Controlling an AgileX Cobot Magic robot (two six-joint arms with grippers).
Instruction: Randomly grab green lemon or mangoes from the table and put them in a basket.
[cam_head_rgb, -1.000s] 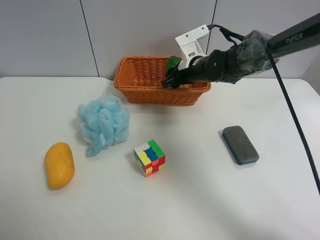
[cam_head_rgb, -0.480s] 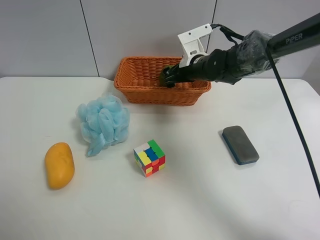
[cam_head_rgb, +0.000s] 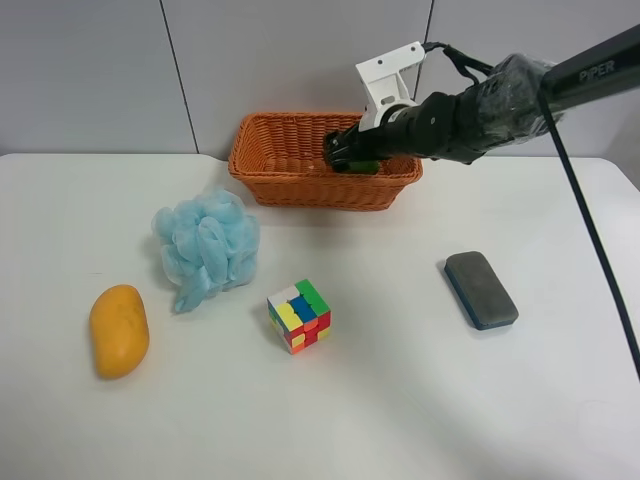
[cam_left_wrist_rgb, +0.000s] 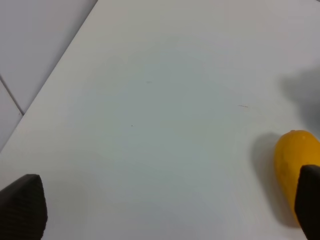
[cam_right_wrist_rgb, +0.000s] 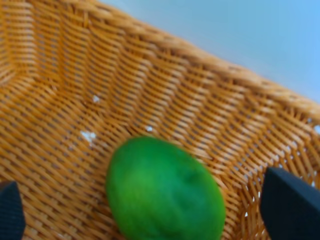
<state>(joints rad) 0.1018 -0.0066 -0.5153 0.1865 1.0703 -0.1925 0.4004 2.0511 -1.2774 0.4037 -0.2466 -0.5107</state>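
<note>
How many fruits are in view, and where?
2. The lemon lies inside the basket; the mango lies on the table, near the sponge. Part of the basket's inside is hidden.

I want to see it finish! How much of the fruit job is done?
About half. Done: the green lemon lies inside the basket, and the right claw is open, gripping nothing. Nothing is in hand right now. Left to do: the mango sits on the table near the open left claw, not yet picked up.
</note>
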